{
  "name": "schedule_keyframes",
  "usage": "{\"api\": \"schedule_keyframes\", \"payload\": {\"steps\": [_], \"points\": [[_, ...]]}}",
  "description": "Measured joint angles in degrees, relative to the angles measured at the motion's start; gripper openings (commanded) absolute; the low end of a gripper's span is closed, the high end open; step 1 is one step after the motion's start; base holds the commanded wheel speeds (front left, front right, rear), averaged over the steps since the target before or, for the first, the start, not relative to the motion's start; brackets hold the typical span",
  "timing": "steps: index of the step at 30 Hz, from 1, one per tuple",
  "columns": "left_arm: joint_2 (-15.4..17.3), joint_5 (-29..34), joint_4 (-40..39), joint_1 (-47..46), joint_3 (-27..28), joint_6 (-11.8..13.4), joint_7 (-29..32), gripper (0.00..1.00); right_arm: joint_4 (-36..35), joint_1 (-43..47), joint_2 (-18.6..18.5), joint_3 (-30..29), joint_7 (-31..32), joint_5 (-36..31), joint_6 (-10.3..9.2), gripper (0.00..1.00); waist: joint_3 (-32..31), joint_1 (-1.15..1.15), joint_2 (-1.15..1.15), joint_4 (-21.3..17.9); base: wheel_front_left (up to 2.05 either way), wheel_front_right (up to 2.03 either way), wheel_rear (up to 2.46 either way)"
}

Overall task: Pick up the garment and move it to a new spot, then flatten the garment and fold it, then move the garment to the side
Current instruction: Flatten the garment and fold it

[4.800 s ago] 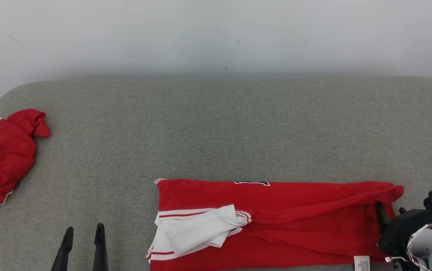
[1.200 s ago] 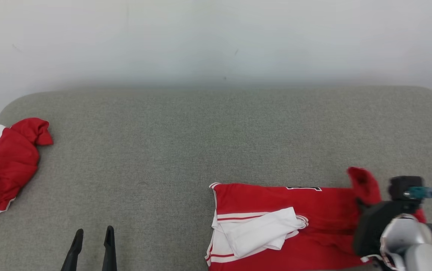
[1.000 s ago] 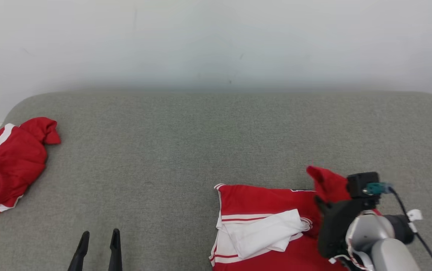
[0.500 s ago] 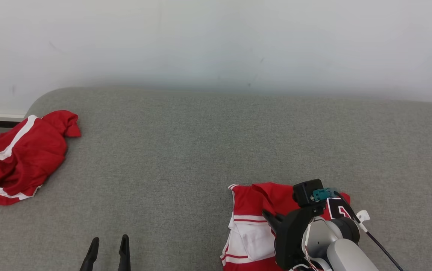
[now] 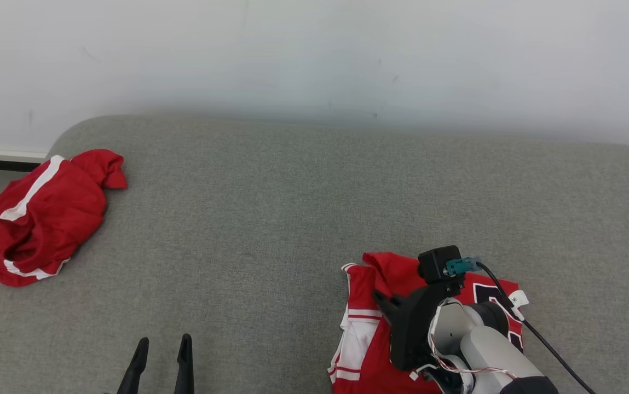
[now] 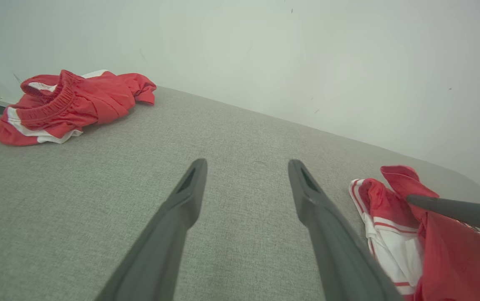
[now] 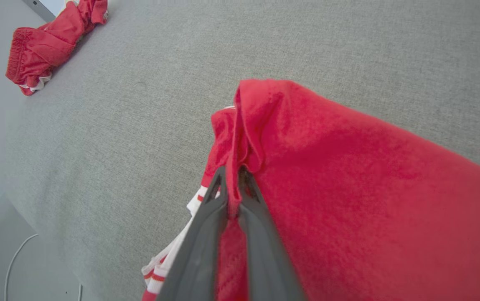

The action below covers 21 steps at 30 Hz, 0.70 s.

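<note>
- Folding is under way: the right end of the red jersey [image 5: 393,268], stretched toward 3 o'clock a few seconds ago, has been carried over toward 9 o'clock and laid on the white-trimmed half. The garment is now doubled, with the black number print uppermost.
- The jersey is found at 5 o'clock in the head view, by the near edge of the surface.
- A fold of its red cloth is pinched between the closed fingers of the right gripper [image 7: 232,173]; release is judged the next need.
- The left gripper [image 5: 162,346] is held spread wide and empty at 7 o'clock.
- A grey upholstered surface [image 5: 292,191] is seen, with red shorts [image 5: 46,213] bunched at 9 o'clock and a white wall [image 5: 314,54] at 12 o'clock.
</note>
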Motion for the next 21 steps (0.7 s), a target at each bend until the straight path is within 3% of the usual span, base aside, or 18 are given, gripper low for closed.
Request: {"api": "schedule_keyframes", "payload": {"steps": [6,10,15,21], "points": [[0.0,-0.2,0.2,-0.3,0.8,-0.5,0.0,1.0,1.3,-1.3,0.0,3.5,-2.2,7.8,0.0,1.0,0.1,0.0,0.0,0.2,0.0,0.0,0.0],[0.0,-0.2,0.0,-0.1,1.6,-0.9,0.0,1.0,-2.2,-1.3,0.1,7.2,-2.2,11.5,0.0,1.0,-0.3,0.0,0.0,-0.1,0.0,0.0,0.0],[0.0,-0.2,-0.4,0.5,2.6,-1.0,0.0,1.0,-9.5,1.5,-0.9,9.8,-1.0,8.8,0.0,1.0,-0.7,0.0,0.0,-1.2,0.0,0.0,0.0],[0.0,-0.6,-0.7,0.6,2.2,-0.4,0.0,1.0,-21.3,10.4,-7.3,9.4,-1.3,0.8,0.0,1.0,-1.1,0.0,0.0,-2.8,0.0,0.0,0.0]]}}
